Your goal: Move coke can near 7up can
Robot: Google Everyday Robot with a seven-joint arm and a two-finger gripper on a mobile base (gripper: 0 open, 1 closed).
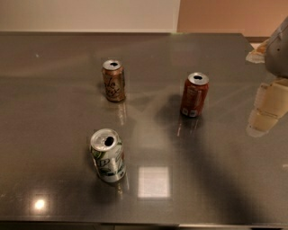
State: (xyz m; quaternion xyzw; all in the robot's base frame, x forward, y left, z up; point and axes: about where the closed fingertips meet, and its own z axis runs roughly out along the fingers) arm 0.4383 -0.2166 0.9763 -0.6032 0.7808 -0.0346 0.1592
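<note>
The red coke can stands upright on the dark grey table, right of centre. The silver-white 7up can with green markings stands upright at the front left, well apart from the coke can. My gripper hangs at the right edge of the view, above the table and to the right of the coke can, not touching it. It holds nothing that I can see.
A brown-gold can with script lettering stands upright at the back left of centre. The table's far edge meets a pale wall. The table's right corner lies at the upper right, near my arm.
</note>
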